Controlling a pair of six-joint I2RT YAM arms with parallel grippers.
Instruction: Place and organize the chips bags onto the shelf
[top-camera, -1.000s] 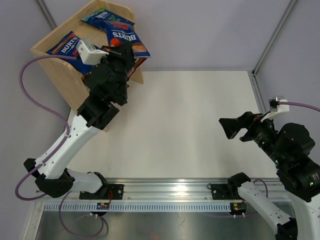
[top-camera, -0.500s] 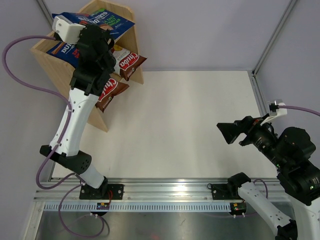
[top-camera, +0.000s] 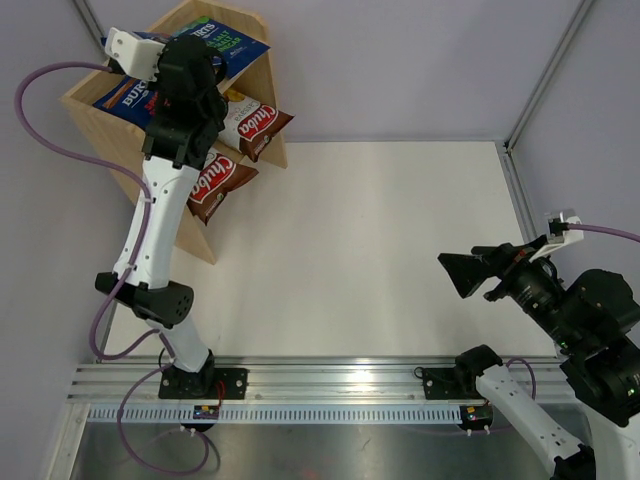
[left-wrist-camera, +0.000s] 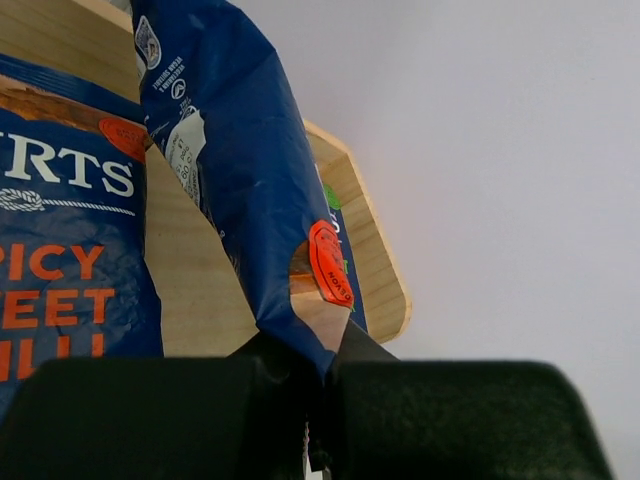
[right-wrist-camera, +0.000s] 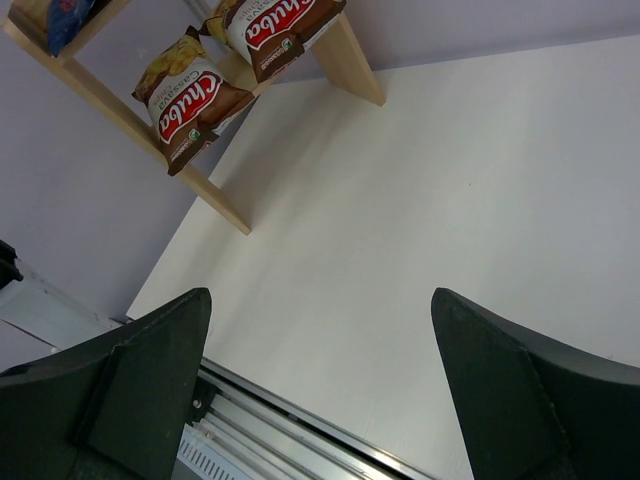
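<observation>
Left pincer: jaws shut tight on the bottom corner of a blue bag, seen close in the left wrist view

Held bag: glossy dark blue, creased down its length, white small print near the top, an orange-red oval sticker just above the pinched corner. It rises straight out of the jaws, up and to the left

Just left of it, a second Burts bag lies flat on the wood: blue, white lettering, orange text below. It is close to the held bag; contact cannot be told

Shelf: pale wood, far-left corner of the table. From above, the left pincer sits over the top tier, where blue bags lie

Lower tier: far Chuba bag and near Chuba bag, brown and white with red logos, both jutting past the shelf's right edge, below and to the right of the left pincer

Right pincer: jaws spread wide, holding nothing, hanging over bare table at the near right, well apart from the shelf and every bag
</observation>
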